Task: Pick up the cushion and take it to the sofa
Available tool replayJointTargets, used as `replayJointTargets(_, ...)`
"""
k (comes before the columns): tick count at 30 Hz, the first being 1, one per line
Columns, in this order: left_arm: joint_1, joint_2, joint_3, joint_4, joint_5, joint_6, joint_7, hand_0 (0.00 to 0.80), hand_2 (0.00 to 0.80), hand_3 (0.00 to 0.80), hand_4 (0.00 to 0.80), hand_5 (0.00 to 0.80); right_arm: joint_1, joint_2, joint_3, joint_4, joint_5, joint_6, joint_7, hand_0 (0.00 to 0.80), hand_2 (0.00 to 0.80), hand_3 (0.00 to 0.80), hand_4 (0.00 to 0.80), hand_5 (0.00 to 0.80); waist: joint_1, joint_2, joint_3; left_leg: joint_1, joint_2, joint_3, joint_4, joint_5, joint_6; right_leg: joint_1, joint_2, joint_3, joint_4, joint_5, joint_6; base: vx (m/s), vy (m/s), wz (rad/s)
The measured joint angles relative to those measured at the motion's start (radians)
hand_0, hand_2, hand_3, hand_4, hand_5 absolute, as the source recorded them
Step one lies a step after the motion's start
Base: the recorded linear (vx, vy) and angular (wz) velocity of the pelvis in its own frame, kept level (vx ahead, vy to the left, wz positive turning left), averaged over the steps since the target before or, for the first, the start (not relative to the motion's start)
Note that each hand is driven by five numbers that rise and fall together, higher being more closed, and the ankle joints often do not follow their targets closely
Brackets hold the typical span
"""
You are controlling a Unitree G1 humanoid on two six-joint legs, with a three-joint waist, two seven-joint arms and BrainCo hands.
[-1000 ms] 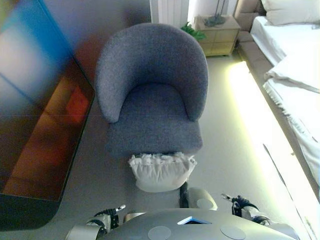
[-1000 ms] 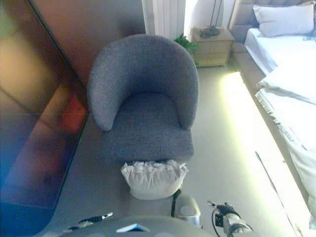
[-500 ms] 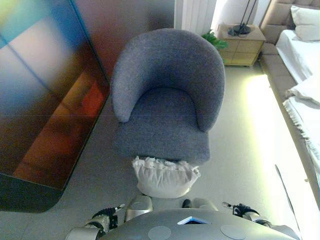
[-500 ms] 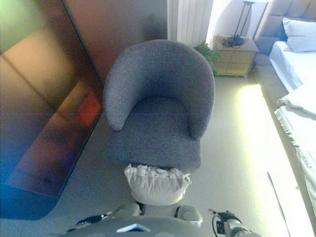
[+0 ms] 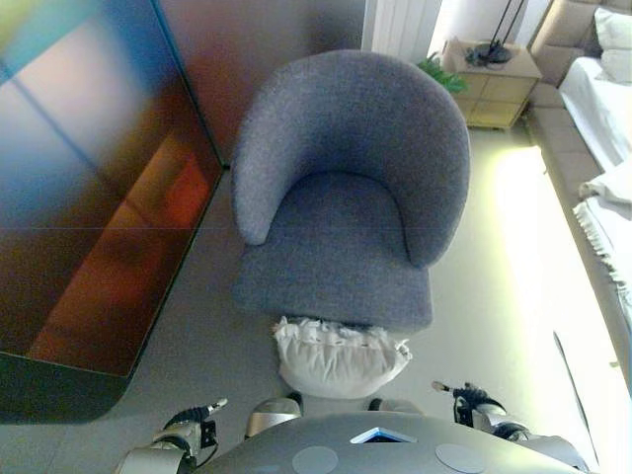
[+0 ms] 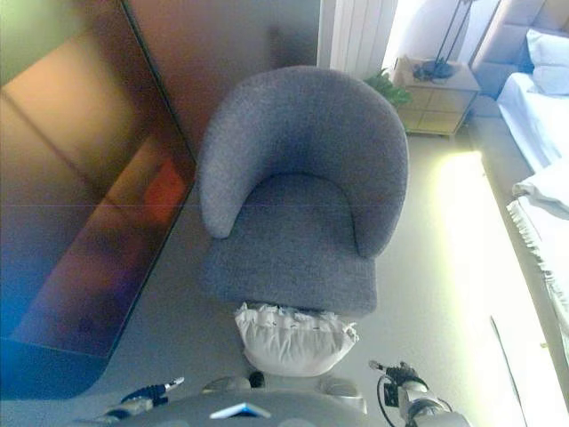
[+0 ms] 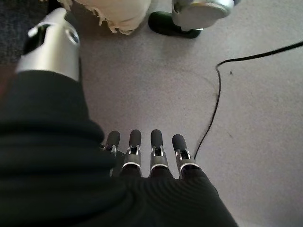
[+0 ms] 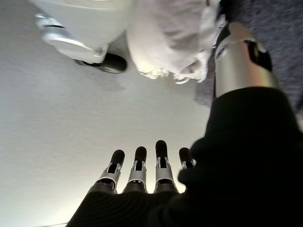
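A white frilled cushion [image 5: 339, 357] lies on the floor against the front of a grey round-backed armchair [image 5: 346, 197]. It also shows in the left wrist view [image 7: 116, 12] and in the right wrist view [image 8: 170, 33]. My left hand [image 5: 183, 430] hangs low at the lower left, apart from the cushion, with its fingers [image 7: 147, 151] straight and empty. My right hand [image 5: 474, 403] hangs low at the lower right, also apart from it, with its fingers [image 8: 142, 165] straight and empty.
A large dark glossy panel [image 5: 89, 197] stands along the left. A bedside table [image 5: 499, 79] with a lamp and a green plant [image 5: 439, 71] are behind the armchair. A white bed [image 5: 607, 118] runs along the right. A thin black cable [image 7: 213, 104] lies on the floor.
The whole picture has shifted, so the camera has moved; the armchair and cushion now sit further right in view. The cushion stays on the floor and both hands stay low and empty.
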Motion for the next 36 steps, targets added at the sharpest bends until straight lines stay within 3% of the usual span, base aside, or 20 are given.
replayJointTargets(2, -0.011, 0.01, 0.0, -0.016, -0.011, -0.014, 0.018, 0.0, 0.0, 0.0, 0.0, 0.0, -0.042, -0.002, 0.015, -0.035, -0.003, -0.022, -0.014, 0.0, 0.0, 0.0, 0.0, 0.0, 0.01, -0.01, 0.034, -0.007, 0.009, 0.033, 0.008, -0.001, -0.001, -0.041, -0.003, -0.001, 0.037, -0.003, -0.006, -0.079, -0.107, -0.39)
replayJointTargets(6, -0.077, 0.035, -0.042, -0.061, -0.039, -0.063, 0.03, 0.0, 0.0, 0.0, 0.0, 0.0, -0.099, -0.01, 0.06, -0.064, -0.01, -0.047, -0.07, 0.0, 0.0, 0.0, 0.0, 0.0, 0.028, -0.037, 0.067, -0.12, 0.023, 0.033, 0.074, -0.006, -0.011, -0.126, 0.003, -0.017, 0.036, 0.014, -0.02, -0.287, -0.097, -0.09)
replayJointTargets(9, -0.167, 0.029, -0.123, -0.084, -0.061, -0.117, 0.042, 0.0, 0.0, 0.0, 0.0, 0.0, -0.189, -0.028, 0.093, -0.08, -0.008, -0.056, -0.14, 0.0, 0.0, 0.0, 0.0, 0.0, 0.025, -0.019, 0.128, -0.266, 0.027, 0.029, 0.156, -0.004, -0.013, -0.244, 0.003, -0.022, 0.06, 0.045, -0.026, -0.34, -0.031, -0.02)
replayJointTargets(13, -0.294, 0.022, -0.183, -0.149, -0.093, -0.198, 0.063, 0.0, 0.0, 0.0, 0.0, 0.0, -0.325, -0.047, 0.112, -0.081, -0.008, -0.055, -0.211, 0.0, 0.0, 0.0, 0.0, 0.0, 0.019, 0.024, 0.27, -0.39, 0.024, 0.02, 0.227, -0.002, -0.013, -0.369, -0.004, -0.015, 0.144, 0.055, -0.039, -0.162, 0.024, 0.0)
replayJointTargets(21, -0.49, 0.008, -0.288, -0.233, -0.098, -0.252, 0.127, 0.0, 0.0, 0.0, 0.0, 0.0, -0.512, -0.061, 0.168, -0.11, -0.008, -0.051, -0.298, 0.0, 0.0, 0.0, 0.0, 0.0, -0.008, 0.015, 0.411, -0.615, 0.011, 0.029, 0.334, 0.001, -0.012, -0.621, -0.015, 0.013, 0.285, 0.048, -0.054, -0.159, 0.028, -0.04)
replayJointTargets(27, -0.547, -0.005, -0.334, -0.247, -0.098, -0.293, 0.163, 0.0, 0.0, 0.0, 0.0, 0.0, -0.568, -0.073, 0.209, -0.145, -0.011, -0.049, -0.332, 0.0, 0.0, 0.0, 0.0, 0.0, -0.011, 0.014, 0.424, -0.69, 0.014, 0.034, 0.358, 0.001, -0.011, -0.698, -0.014, 0.023, 0.299, 0.051, -0.055, -0.095, 0.026, -0.04)
replayJointTargets(36, -0.646, -0.005, -0.396, -0.278, -0.098, -0.369, 0.177, 0.0, 0.0, 0.0, 0.0, 0.0, -0.687, -0.096, 0.265, -0.174, -0.033, -0.051, -0.391, 0.0, 0.0, 0.0, 0.0, 0.0, -0.034, 0.011, 0.425, -0.926, 0.015, 0.018, 0.444, 0.003, -0.01, -0.911, -0.007, 0.038, 0.338, 0.08, -0.06, -0.061, 0.006, 0.0)
